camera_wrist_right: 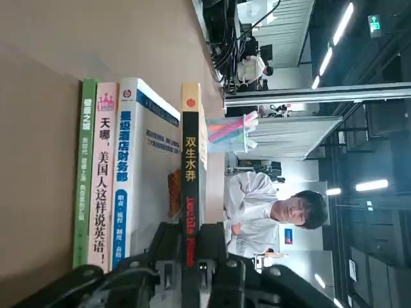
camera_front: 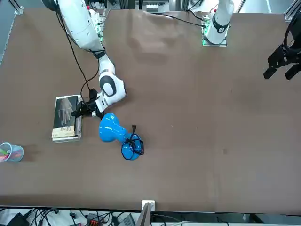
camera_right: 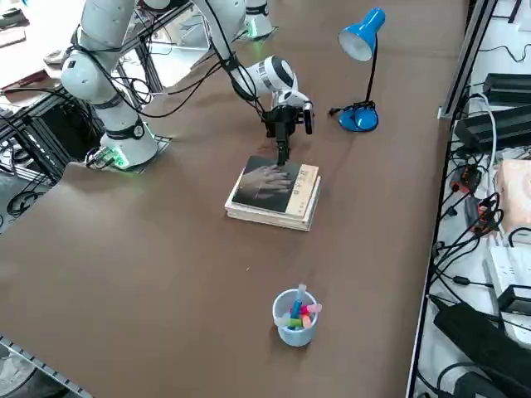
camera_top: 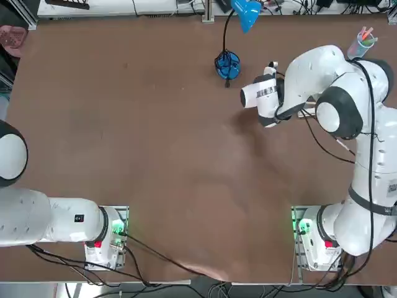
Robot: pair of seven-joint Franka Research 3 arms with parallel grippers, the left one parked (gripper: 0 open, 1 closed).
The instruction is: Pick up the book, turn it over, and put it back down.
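Note:
The book (camera_right: 270, 184), grey cover with a pale hand picture facing up, is held with its spine edge raised above a stack of several books on the table. In the front view the book (camera_front: 66, 117) sits at the left. My right gripper (camera_right: 282, 156) is down at the stack's spine side. In the wrist view the book's black spine (camera_wrist_right: 190, 160) runs between the two fingers of my right gripper (camera_wrist_right: 191, 269), which is shut on that edge of the book. The overhead view hides the book under my arm.
A blue desk lamp (camera_right: 361, 41) stands on its round base (camera_front: 130, 149) close beside the gripper. A cup of pens (camera_right: 294, 319) sits beyond the stack near the table edge. Under the book lie a white (camera_wrist_right: 138, 160), a pink (camera_wrist_right: 104, 179) and a green book (camera_wrist_right: 87, 160). A person (camera_wrist_right: 270, 212) sits beyond the table.

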